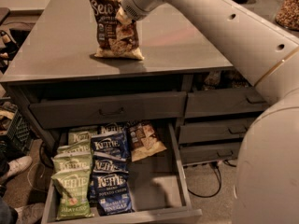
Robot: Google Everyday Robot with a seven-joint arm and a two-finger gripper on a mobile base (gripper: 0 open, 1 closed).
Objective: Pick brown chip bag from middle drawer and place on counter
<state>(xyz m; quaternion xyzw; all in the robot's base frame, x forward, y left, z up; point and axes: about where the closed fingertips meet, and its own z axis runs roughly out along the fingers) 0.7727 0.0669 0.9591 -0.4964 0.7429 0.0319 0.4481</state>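
The brown chip bag (114, 29) stands upright on the counter (51, 55), its bottom edge resting on the top near the middle. My gripper (123, 14) is at the bag's upper right edge and is opening to let go of it; the white arm reaches in from the right. Below, the middle drawer (156, 188) is pulled open. It holds green Kettle bags (72, 190) on the left, blue Kettle bags (111, 181) in the middle and another brown bag (145, 141) at the back.
A closed drawer (107, 110) sits just under the counter, and narrower closed drawers (224, 104) are stacked on the right. A black crate (14, 129) and a person's shoe (16, 164) are on the floor at left. A cable (212, 181) lies on the floor at right.
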